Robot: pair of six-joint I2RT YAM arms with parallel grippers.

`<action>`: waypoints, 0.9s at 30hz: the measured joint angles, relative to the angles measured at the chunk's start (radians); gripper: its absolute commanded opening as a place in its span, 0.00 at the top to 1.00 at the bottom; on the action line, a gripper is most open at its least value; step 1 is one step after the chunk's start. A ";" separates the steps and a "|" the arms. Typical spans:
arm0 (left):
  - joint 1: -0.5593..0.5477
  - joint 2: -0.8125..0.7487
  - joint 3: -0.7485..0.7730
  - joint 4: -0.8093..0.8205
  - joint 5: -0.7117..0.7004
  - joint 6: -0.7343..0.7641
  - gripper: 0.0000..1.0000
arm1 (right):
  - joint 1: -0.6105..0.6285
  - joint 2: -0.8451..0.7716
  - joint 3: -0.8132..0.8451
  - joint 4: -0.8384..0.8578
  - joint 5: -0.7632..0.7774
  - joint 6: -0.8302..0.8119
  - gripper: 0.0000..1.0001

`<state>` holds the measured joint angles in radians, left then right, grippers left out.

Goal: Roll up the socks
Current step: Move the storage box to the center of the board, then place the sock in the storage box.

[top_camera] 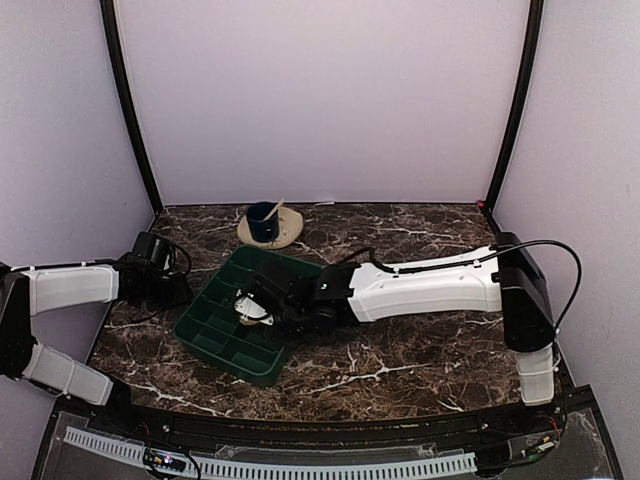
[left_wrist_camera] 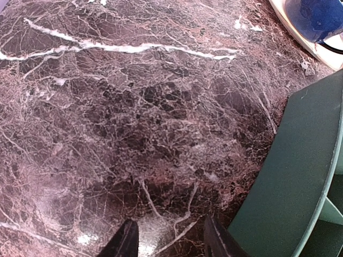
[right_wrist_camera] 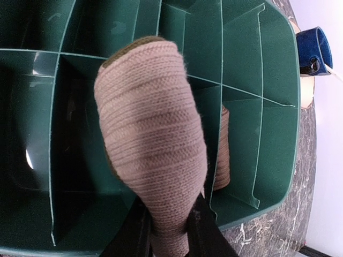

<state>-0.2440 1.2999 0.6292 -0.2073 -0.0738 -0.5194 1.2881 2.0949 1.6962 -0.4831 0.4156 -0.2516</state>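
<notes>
1. I am pinching the sock roll (right_wrist_camera: pixel 153 139) by its narrow lower end with my right gripper (right_wrist_camera: pixel 169 230). Both fingers are pressing into the knit, and the fat tan end is bulging out beyond them.
2. I am hanging the sock roll over the tray (right_wrist_camera: pixel 252 134), above its inner compartments and clear of the floor. I judge that this is for dropping it into one cell, and the grip on the narrow end is probably keeping the turns from loosening.
3. A dark olive edge is showing at the roll's far end. I am seeing no stripes, so I cannot tell whether both socks are wound in.
4. Another tan sock roll is lying in a tray cell, partly hidden by a divider wall.
5. From above, my right arm is reaching across the table (top_camera: pixel 400 360), and the roll (top_camera: pixel 250 308) is hanging above the tray's (top_camera: pixel 215 345) middle.
6. My left gripper (left_wrist_camera: pixel 169 238) is hovering over bare marble just beside the tray's (left_wrist_camera: pixel 289 176) outer wall, fingers apart and nothing between them. I judge that it is parked there to leave the right arm room.
7. A blue cup (top_camera: pixel 263 222) on a saucer (top_camera: pixel 285 238) is standing behind the tray, well apart from both grippers.
8. Rolling looks done; placing the roll is what remains.
</notes>
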 measured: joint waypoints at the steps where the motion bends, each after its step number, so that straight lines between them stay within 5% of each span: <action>1: 0.000 0.000 -0.002 0.004 0.003 0.000 0.56 | 0.002 0.002 0.006 -0.010 -0.003 0.003 1.00; 27: 0.000 0.000 -0.008 0.017 0.019 -0.001 0.57 | -0.015 0.136 0.188 -0.238 -0.185 0.180 1.00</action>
<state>-0.2440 1.2999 0.6216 -0.1902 -0.0547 -0.5201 1.2728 2.2307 1.8839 -0.7208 0.2310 -0.0715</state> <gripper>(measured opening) 0.428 0.140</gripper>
